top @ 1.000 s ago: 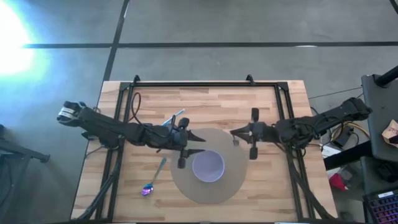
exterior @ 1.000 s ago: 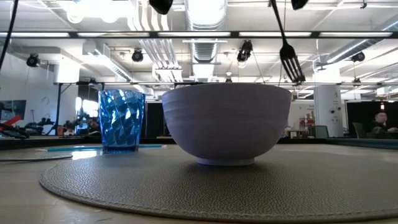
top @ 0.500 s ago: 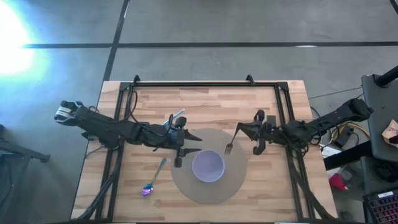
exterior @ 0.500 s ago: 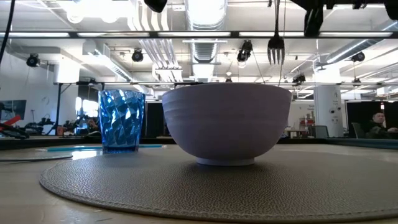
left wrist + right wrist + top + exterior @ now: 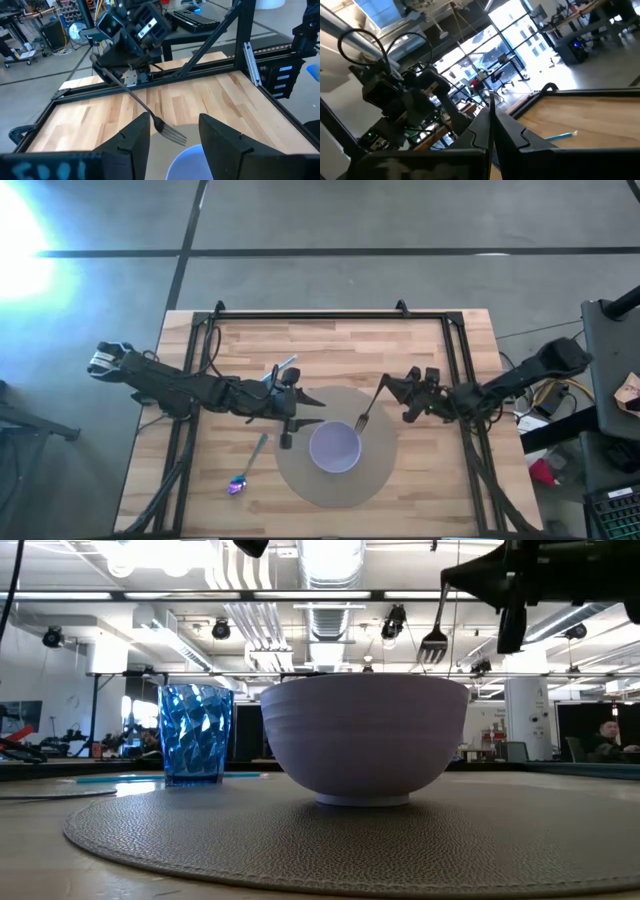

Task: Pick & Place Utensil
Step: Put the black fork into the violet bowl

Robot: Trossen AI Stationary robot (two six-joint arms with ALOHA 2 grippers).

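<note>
A metal fork (image 5: 371, 406) hangs slanted in the air with my right gripper (image 5: 389, 386) shut on it. Its tines (image 5: 432, 643) are a little above the far right rim of the lavender bowl (image 5: 334, 447), which stands on a round grey mat (image 5: 300, 480). In the left wrist view the fork (image 5: 145, 107) reaches down from the right gripper (image 5: 125, 75) toward the bowl (image 5: 192, 162). My left gripper (image 5: 308, 409) hovers open over the mat's far left edge, beside the bowl, with nothing between its fingers. My right gripper pinches the fork's handle at its free end (image 5: 385, 389) between its two fingers. The fingers come roughly level from the table's right side. The fork is lifted clear and slants down from them, tines lowest and toward the bowl.
A spoon with an iridescent bowl (image 5: 245, 470) lies on the wood left of the mat. A blue faceted cup (image 5: 195, 733) stands behind the mat's left part, and a thin teal stick (image 5: 283, 366) lies near it. Bare wood shows at the near right (image 5: 430, 480).
My right gripper has sunk and rolled, drawing back a little toward the table's right edge. The fork has tipped from hanging upright to slanting, and its tines have swung toward the bowl. The left arm has kept still.
</note>
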